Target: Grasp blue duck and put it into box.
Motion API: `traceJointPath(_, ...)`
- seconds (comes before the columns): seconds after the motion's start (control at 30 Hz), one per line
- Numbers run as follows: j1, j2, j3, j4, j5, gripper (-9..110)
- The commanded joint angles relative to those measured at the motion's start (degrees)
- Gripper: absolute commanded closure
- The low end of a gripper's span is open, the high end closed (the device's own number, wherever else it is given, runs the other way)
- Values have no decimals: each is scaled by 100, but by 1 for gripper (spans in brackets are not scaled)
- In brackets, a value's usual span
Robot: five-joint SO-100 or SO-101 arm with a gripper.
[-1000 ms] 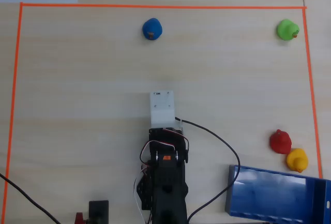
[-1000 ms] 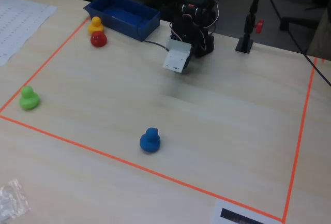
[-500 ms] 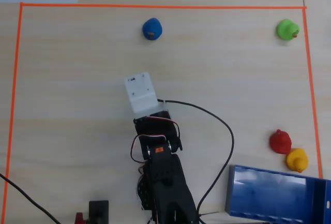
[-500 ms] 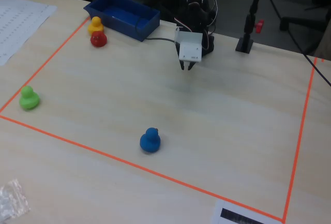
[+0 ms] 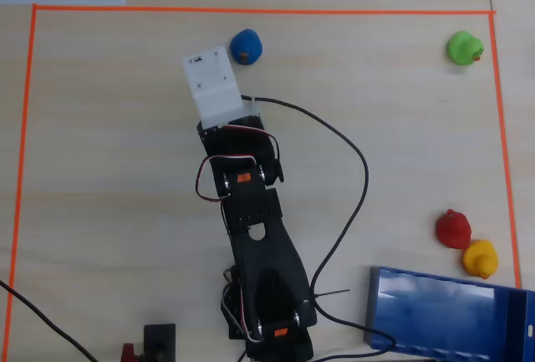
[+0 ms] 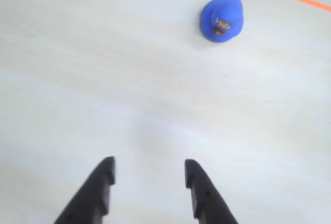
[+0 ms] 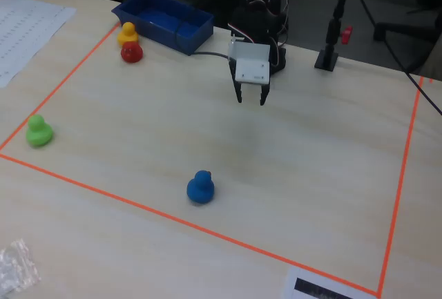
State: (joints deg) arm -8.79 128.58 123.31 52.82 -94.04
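Note:
The blue duck (image 5: 247, 46) stands on the pale wooden table near the far orange tape line; it also shows in the wrist view (image 6: 222, 18) at the upper right and in the fixed view (image 7: 200, 187). My gripper (image 6: 149, 171) is open and empty, held above the table well short of the duck, which lies ahead and to the right in the wrist view. In the fixed view the gripper (image 7: 250, 100) hangs above the table's middle. The blue box (image 5: 447, 320) sits at the lower right of the overhead view, and at the back left of the fixed view (image 7: 164, 20).
A red duck (image 5: 452, 227) and a yellow duck (image 5: 481, 257) stand close to the box. A green duck (image 5: 464, 48) stands in the far right corner. Orange tape (image 5: 251, 11) frames the work area. A black cable (image 5: 351, 178) trails right of the arm.

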Motion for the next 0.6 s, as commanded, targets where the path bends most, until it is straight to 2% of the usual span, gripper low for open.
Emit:
traceJointPath(0.0,-246,-422,-519,-44,-88,81)
traceJointPath(0.23,-448,-2004,-1942,-26,-132,79)
traceJointPath(0.57,413,-4298,-4052,-1178,-149,80)
